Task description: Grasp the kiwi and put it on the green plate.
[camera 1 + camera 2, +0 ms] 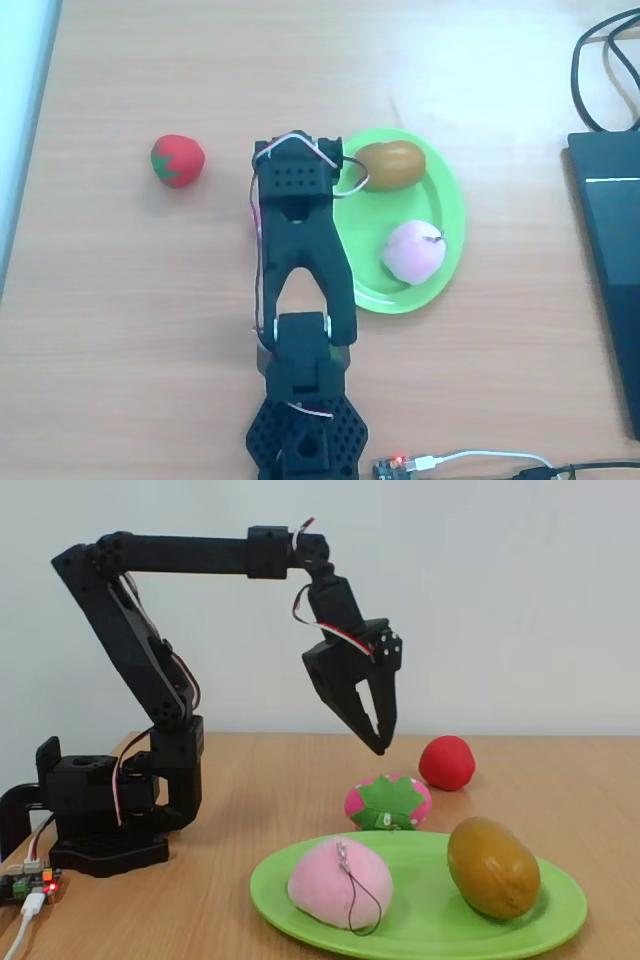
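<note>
A pale wooden tabletop (560,780) is running back to a plain white wall (500,580). The small brown egg-shaped soft kiwi (493,867) is lying on the bright lime-green glossy oval plate (560,916), right of a pale pink soft peach (340,884). The black two-finger gripper (377,742) is hanging empty above the table, jaws nearly together, near a red strawberry toy (178,160).

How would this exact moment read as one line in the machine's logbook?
brown egg-shaped toy kiwi: on glossy lime-green oval plate | black pincer: raised above table, shut, empty
</note>
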Controlling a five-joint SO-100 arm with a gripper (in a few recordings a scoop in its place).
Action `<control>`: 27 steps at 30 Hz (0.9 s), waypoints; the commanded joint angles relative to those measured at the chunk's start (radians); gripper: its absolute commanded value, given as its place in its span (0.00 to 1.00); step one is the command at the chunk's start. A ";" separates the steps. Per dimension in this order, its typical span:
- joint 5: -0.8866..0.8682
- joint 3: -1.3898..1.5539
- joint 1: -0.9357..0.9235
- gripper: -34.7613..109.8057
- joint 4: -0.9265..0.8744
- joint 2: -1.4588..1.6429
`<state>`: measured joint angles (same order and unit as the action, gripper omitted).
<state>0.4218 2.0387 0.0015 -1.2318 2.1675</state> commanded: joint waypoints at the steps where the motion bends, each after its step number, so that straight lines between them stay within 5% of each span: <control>1: -0.018 0.084 0.031 0.18 0.028 0.098; 14: -0.173 0.568 0.086 0.18 0.275 0.503; 19: -0.362 0.749 0.112 0.24 0.336 0.646; 27: -0.419 0.919 0.118 0.19 0.377 0.784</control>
<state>0.0061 2.9238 0.1166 -0.8575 2.9146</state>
